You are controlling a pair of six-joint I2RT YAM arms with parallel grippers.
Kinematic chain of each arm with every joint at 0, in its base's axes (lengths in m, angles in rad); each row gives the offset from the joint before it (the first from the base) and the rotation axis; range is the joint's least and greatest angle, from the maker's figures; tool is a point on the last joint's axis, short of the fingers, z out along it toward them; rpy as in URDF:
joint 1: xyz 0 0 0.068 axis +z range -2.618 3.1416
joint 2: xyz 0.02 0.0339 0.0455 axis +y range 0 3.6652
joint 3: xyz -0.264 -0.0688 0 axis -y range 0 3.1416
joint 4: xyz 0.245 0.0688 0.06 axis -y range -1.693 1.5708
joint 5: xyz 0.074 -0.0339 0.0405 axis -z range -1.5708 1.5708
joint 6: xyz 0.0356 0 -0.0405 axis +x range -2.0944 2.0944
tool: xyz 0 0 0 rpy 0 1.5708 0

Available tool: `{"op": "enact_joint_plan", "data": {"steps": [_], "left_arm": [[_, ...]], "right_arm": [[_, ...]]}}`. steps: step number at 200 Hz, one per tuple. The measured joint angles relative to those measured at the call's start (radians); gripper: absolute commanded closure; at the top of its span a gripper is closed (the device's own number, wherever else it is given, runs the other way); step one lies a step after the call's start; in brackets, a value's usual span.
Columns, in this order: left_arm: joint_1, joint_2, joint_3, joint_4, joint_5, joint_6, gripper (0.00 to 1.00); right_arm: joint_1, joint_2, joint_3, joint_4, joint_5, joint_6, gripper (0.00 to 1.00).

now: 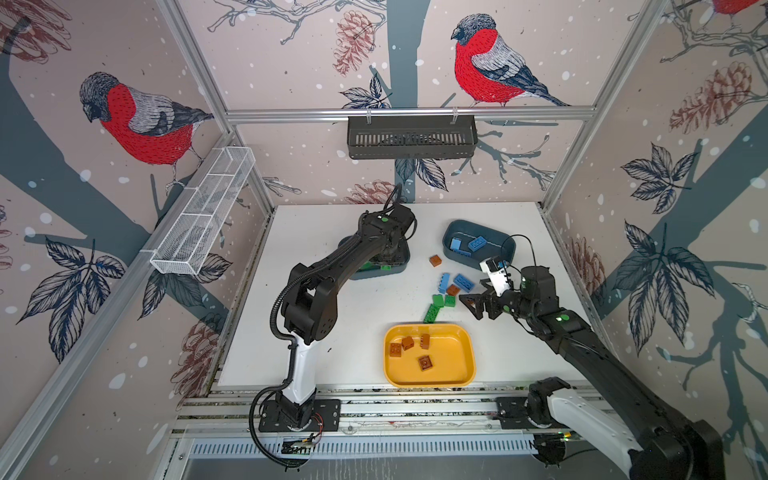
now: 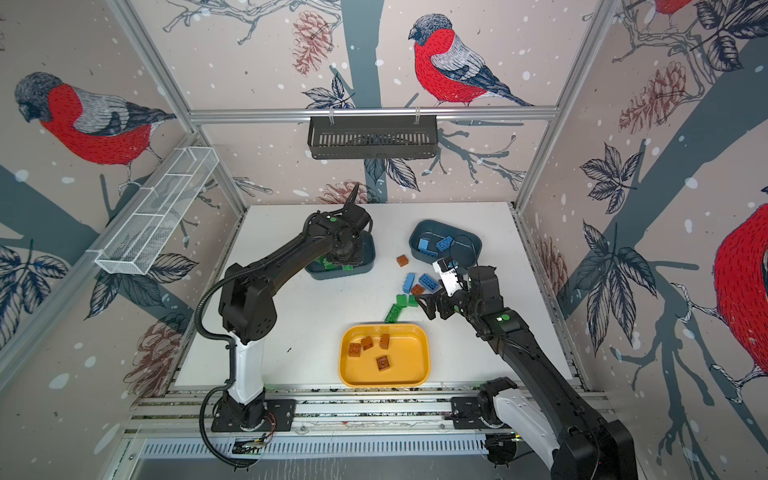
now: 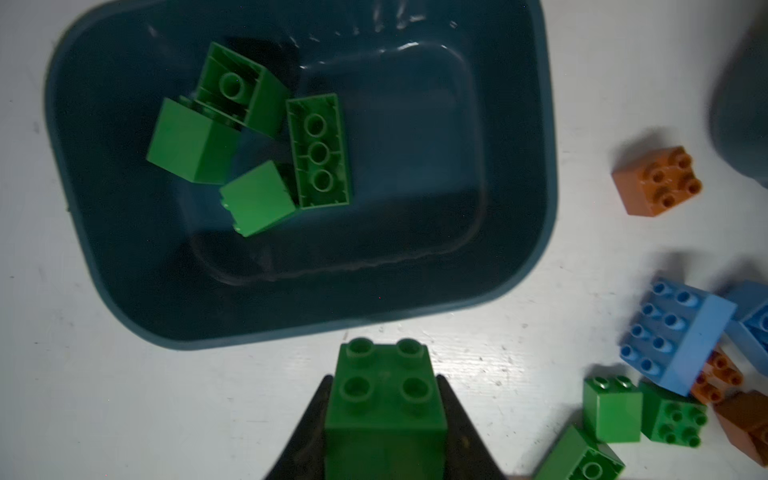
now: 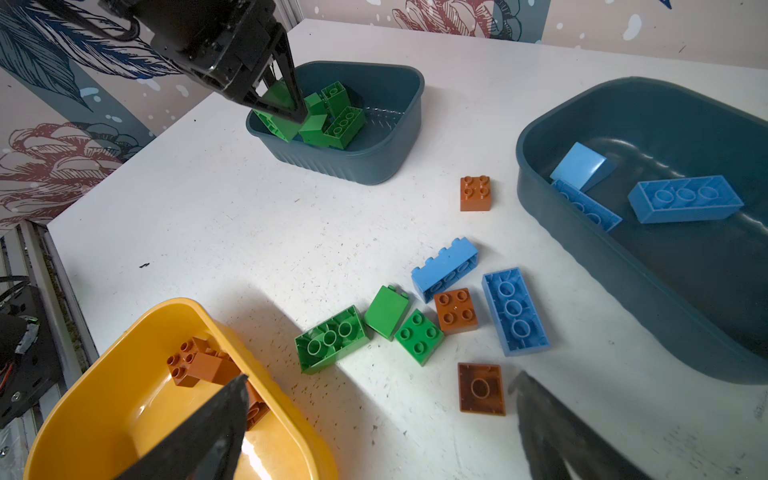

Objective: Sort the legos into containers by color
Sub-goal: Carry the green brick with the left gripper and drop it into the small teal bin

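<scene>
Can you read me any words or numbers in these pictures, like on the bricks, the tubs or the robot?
None: no word, number or sign can be read in any view.
On the green brick in the left pincer: stud marks, if any, too blurred to read.
On the green-brick tub, blue-brick tub and yellow tray: no label shows.
On the walls: only drawings, such as birds, pinecones and leaves.
</scene>
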Motion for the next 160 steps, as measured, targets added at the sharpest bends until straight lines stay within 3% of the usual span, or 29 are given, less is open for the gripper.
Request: {"op": "enact_joint_plan", "data": {"steps": [70,118,160], "left_arm": [[0.150,0.016,-0.014,0.029,-0.064,0.099,0.77],[0.193,0.036,-0.066,0.047,-0.079,0.106,0.74],[0.196,0.052,-0.083,0.055,-0.083,0.106,0.64]], "right_arm": [[0.000,-0.006,0.000,0.000,0.000,0.000,0.01],[0.000,-0.003,0.001,-0.002,0.002,0.000,0.01],[0.000,0.011,0.009,-0.004,0.004,0.000,0.01]]}}
